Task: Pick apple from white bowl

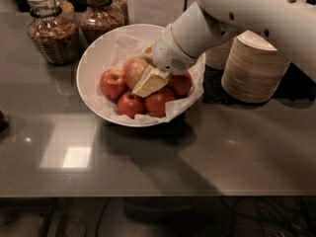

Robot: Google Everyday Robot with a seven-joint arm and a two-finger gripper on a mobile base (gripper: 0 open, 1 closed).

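Yellowish-green apple (133, 70) with a dull red blush, the largest and palest fruit in the pile, lies near the middle of the wide, round white bowl (87, 67), a little toward the far side. Crumpled white paper (193, 94) lines the bowl. Smaller deep-red apples (112, 83) crowd the pale apple on its left, front and right.

The robot's gripper (148, 76), cream-coloured at its tip, is down inside the bowl at the end of a thick white arm (197, 33) that reaches in from the upper right. Its tip lies against the right flank of the pale apple, so the apple sits immediately to the left of the gripper, touching it or very nearly so. Whether the gripper is clamped on the apple or merely resting beside it cannot be told from this view, since the wrist hides the far side of the fruit.

The apple is round with no clear long axis, so the approach angle probably matters little. What counts is that it is centred in the gripper before any lift. The neighbouring red apples are close enough that a lift could nudge them.

Two glass jars (52, 33) of brown contents stand behind the bowl on the dark grey tabletop (237, 152). Stacks of small beige paper bowls (254, 68) stand to the right.
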